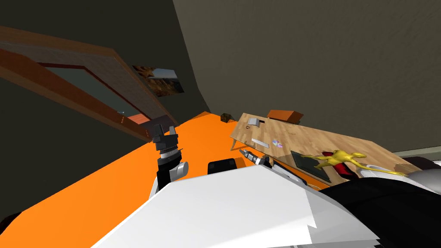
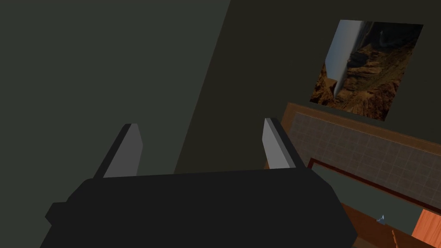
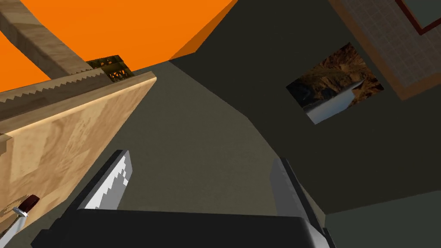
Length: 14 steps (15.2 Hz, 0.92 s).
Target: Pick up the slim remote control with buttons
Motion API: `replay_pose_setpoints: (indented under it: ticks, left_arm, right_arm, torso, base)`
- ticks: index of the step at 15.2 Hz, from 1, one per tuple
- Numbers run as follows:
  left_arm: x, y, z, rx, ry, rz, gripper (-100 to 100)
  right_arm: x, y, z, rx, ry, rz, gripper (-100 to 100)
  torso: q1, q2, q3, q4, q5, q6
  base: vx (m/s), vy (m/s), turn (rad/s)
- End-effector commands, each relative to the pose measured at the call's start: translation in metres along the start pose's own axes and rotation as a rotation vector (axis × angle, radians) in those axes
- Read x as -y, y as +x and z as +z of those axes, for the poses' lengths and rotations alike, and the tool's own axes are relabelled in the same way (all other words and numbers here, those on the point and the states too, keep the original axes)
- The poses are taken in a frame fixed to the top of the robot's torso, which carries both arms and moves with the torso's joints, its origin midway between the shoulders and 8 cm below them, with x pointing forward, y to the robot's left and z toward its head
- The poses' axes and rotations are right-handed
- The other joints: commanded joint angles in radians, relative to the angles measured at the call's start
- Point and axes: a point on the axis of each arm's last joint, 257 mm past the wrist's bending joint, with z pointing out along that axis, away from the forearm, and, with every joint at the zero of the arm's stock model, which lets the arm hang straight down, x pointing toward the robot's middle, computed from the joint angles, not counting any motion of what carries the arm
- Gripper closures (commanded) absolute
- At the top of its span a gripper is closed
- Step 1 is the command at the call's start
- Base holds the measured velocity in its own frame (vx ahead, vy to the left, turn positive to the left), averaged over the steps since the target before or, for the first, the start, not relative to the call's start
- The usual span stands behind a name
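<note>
Two grippers are held wide open and empty: the left gripper (image 1: 166, 130) out at 9 o'clock from the table (image 1: 344, 142), the right gripper (image 1: 242, 151) just off its near edge. The remote (image 1: 260, 143) is laid flat near that edge, its long axis 10-to-4, beside a disc (image 1: 277, 144), with bare wood around it.

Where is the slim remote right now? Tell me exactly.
In the head view, the slim grey remote lies on the wooden table on my right, near its front edge, just beside the small disc.
</note>
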Motion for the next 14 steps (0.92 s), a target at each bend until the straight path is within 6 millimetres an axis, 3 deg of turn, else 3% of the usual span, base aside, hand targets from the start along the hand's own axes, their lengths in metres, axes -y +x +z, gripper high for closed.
replay_pose_setpoints:
  ticks: [1, 2, 4, 5, 8, 11, 12, 13, 14]
  left_arm:
    - [0.0, 0.0, 0.0, 0.0, 0.0, 0.0, 0]
    - [0.0, 0.0, 0.0, 0.0, 0.0, 0.0, 0]
    - [0.0, 0.0, 0.0, 0.0, 0.0, 0.0, 0]
    - [0.0, 0.0, 0.0, 0.0, 0.0, 0.0, 0]
    - [0.0, 0.0, 0.0, 0.0, 0.0, 0.0, 0]
    - [0.0, 0.0, 0.0, 0.0, 0.0, 0.0, 0]
    - [0.0, 0.0, 0.0, 0.0, 0.0, 0.0, 0]
    - [0.0, 0.0, 0.0, 0.0, 0.0, 0.0, 0]
    - [0.0, 0.0, 0.0, 0.0, 0.0, 0.0, 0]
  right_arm:
    - [0.015, 0.01, -0.01, -0.032, 0.03, -0.015, -100]
    - [0.032, 0.025, -0.024, -0.098, 0.057, -0.061, -100]
    - [0.041, 0.029, -0.029, -0.105, 0.076, -0.059, -100]
    - [0.056, 0.042, -0.044, -0.169, 0.097, -0.105, -100]
    - [0.067, 0.045, -0.05, -0.179, 0.122, -0.104, -100]
    - [0.107, 0.069, -0.094, -0.316, 0.188, -0.191, -100]
    - [0.116, 0.071, -0.1, -0.324, 0.208, -0.19, -100]
    - [0.13, 0.079, -0.12, -0.387, 0.228, -0.232, -100]
    - [0.134, 0.079, -0.124, -0.391, 0.238, -0.232, -100]
  torso:
    - [0.0, 0.0, 0.0, 0.0, 0.0, 0.0]
    - [-0.001, 0.0, 0.0, 0.0, 0.0, 0.0]
    - [-0.001, 0.0, 0.0, 0.0, 0.0, 0.0]
    - [-0.001, 0.0, 0.0, 0.0, 0.0, 0.0]
    - [-0.001, 0.0, 0.0, 0.0, 0.0, 0.0]
    - [-0.001, 0.0, 0.0, 0.0, 0.0, 0.0]
    - [-0.001, -0.001, 0.0, 0.0, 0.0, -0.001]
    - [-0.001, -0.001, -0.001, 0.0, 0.0, 0.0]
    - [-0.001, -0.001, -0.001, 0.0, 0.0, 0.0]
  base:
    - [0.011, 0.024, 0.051]
    - [0.017, 0.027, 0.128]
    - [0.018, 0.021, 0.086]
    - [0.022, 0.025, 0.105]
    - [0.02, 0.017, 0.068]
    - [0.025, 0.026, 0.156]
    - [0.041, 0.03, 0.171]
    - [0.045, 0.029, 0.175]
    - [0.044, 0.022, 0.123]
